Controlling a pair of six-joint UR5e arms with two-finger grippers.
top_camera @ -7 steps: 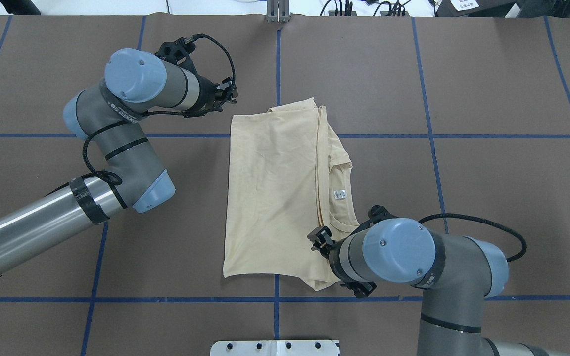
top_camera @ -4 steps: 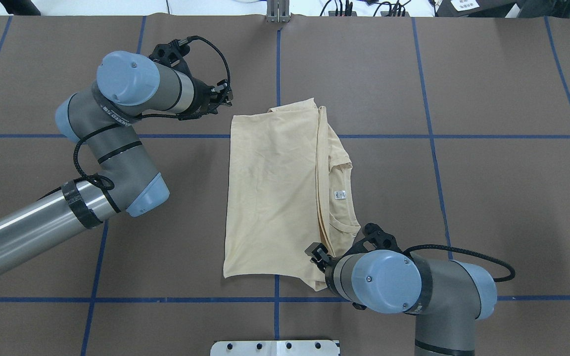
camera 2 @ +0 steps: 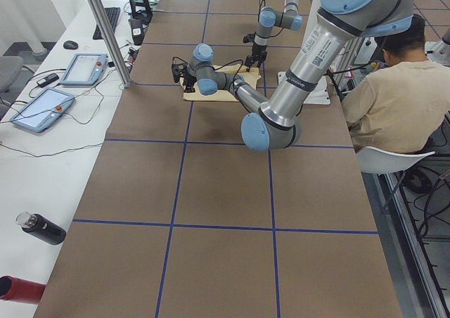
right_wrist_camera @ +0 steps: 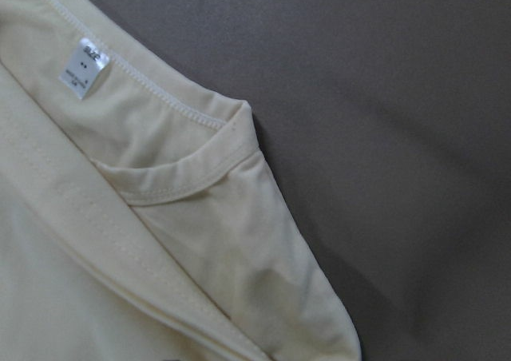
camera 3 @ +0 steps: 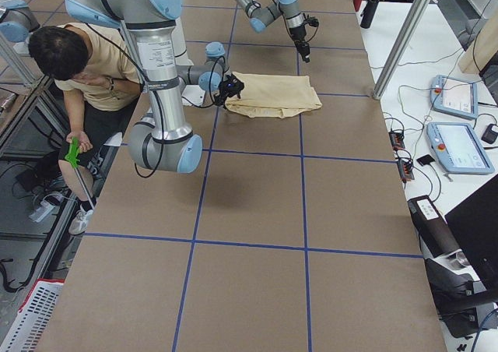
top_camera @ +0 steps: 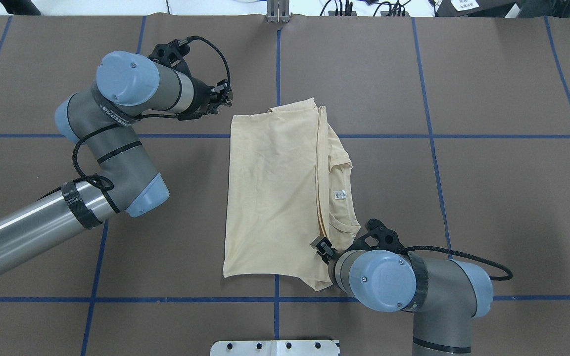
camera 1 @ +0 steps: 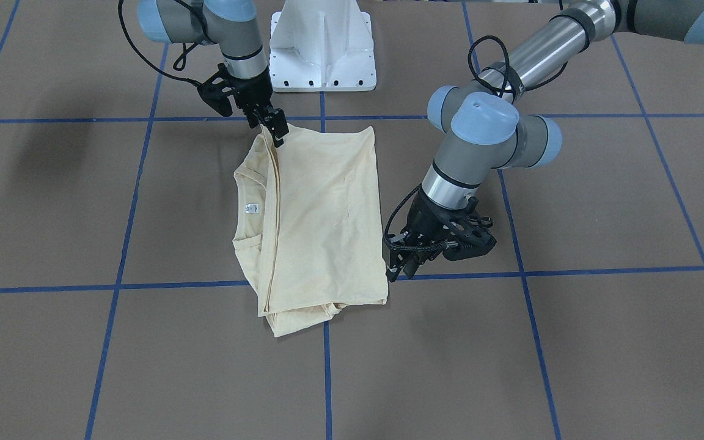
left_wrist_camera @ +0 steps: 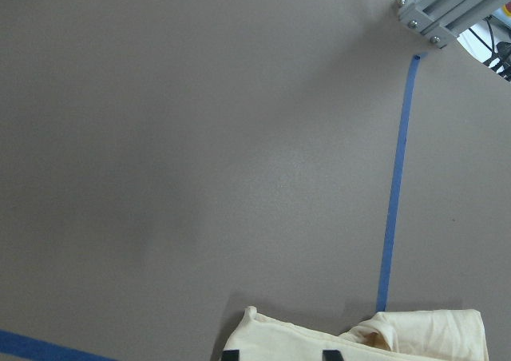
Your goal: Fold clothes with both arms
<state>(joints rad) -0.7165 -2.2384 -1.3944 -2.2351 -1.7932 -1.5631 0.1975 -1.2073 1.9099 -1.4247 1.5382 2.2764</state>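
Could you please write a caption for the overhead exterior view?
Folded cream T-shirt on taped table; left tool beside its far corner, right tool by its near edge.

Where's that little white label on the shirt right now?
Seen from overhead, the white label lies inside the neckline on the shirt's right part, a little farther from the robot than the right arm's tool.

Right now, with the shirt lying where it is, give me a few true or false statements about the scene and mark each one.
The shirt lies folded on the table. True.
Its neck label shows on top. True.
The left pincer is at the collar. False: it is beside the shirt's far corner; the right pincer is at the collar end.
A dark print shows on top. False: only plain cream fabric shows.
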